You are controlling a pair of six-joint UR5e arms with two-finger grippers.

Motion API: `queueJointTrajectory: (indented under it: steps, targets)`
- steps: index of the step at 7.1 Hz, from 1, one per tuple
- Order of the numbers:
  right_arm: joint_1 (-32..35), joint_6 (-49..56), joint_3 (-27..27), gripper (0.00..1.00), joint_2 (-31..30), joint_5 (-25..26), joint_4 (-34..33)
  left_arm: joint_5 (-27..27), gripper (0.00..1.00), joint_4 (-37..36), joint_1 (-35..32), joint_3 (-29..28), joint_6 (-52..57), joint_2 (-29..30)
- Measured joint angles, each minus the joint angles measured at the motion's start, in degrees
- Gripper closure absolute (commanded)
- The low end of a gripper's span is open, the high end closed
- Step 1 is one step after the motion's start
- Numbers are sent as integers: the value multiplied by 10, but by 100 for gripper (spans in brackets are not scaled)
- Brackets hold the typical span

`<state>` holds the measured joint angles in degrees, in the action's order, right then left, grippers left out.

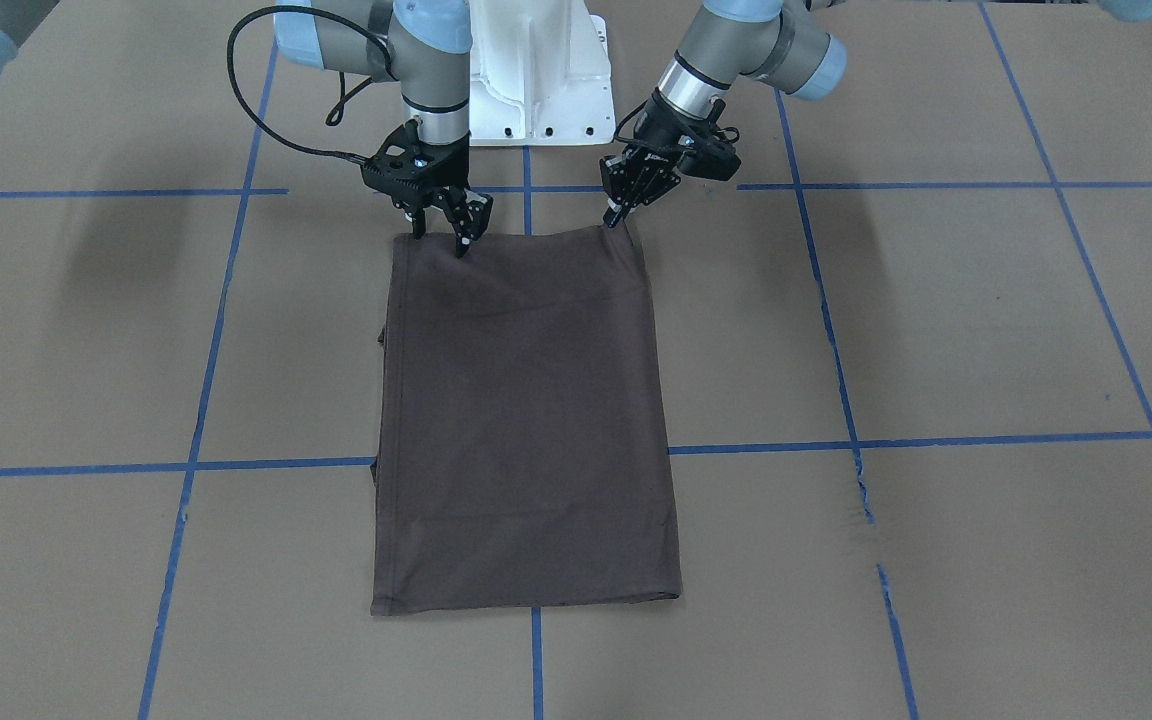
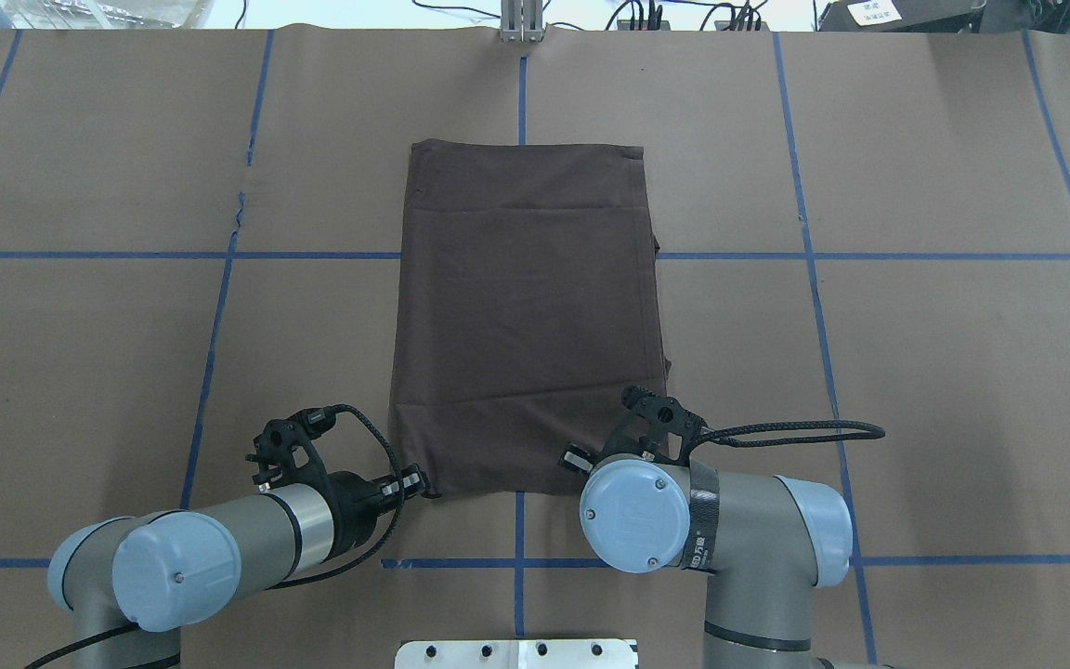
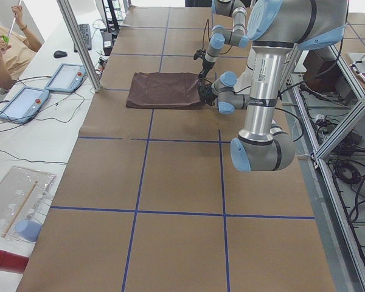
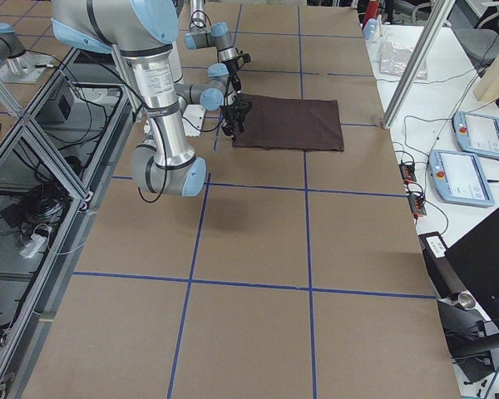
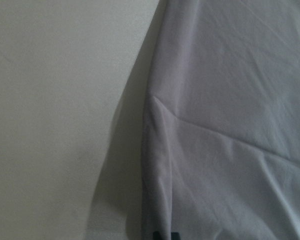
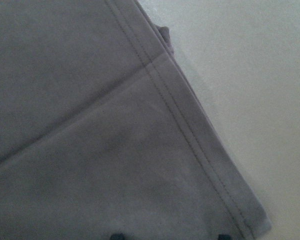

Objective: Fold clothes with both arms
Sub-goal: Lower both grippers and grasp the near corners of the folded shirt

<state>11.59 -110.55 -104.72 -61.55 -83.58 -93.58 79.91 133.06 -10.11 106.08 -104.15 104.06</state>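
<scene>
T-shirt [image 1: 526, 420] lies flat on surface [image 1: 936, 320], folded into a rectangle. Left gripper [image 1: 618, 215]: jaws pinch its robot-side corner. Right gripper [image 1: 441, 238]: jaws spread over the other corner. Close on all layers, then lift both evenly.

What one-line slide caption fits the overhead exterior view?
Left pincer pinches one near corner of the folded brown T-shirt; right pincer open at the other.
</scene>
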Motion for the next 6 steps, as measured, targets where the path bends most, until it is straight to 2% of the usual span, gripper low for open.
queueJointTrajectory:
  steps: [1,2,6]
  targets:
    - [0,0,1,66,0,0,0,0,100,0,0,0,0,0]
    - [0,-4,2,100,0,0,1,1,100,0,0,0,1,1]
    - [1,-50,2,100,0,14,6,1,100,1,0,0,1,2]
